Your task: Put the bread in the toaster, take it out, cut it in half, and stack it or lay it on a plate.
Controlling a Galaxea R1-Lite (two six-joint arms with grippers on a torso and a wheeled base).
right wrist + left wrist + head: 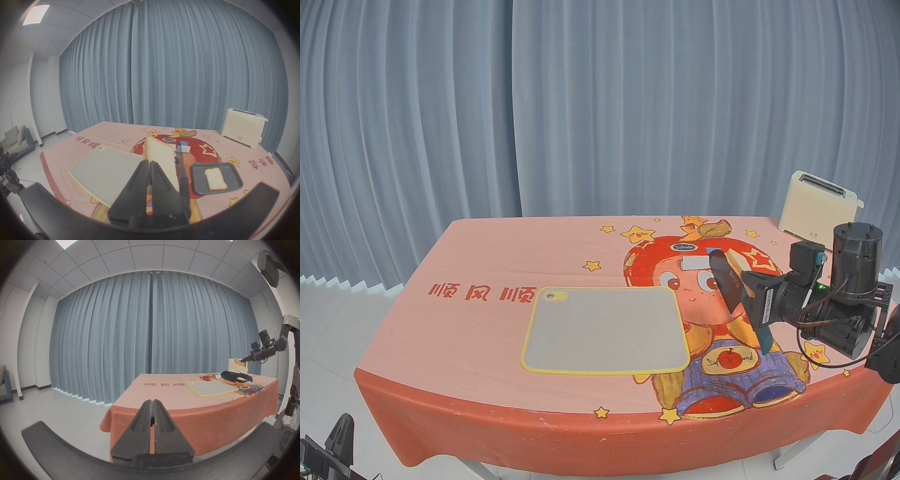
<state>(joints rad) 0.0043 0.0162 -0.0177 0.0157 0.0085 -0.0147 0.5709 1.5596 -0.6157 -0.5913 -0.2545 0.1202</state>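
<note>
— Bread slice [162,159], where is it now?
— In the air above the table, standing upright. The right gripper [149,165] pinches its near edge. I think upright suits the slot of the toaster [243,127], which stands well apart at the far corner.
— And the left gripper [153,405]?
— Pressed together on nothing, low beside the table. I judge it is not needed yet.

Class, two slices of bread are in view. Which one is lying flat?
The loose slice lies flat in the dark tray. The gripped slice stands on edge above the table, clamped in the right gripper.
</note>
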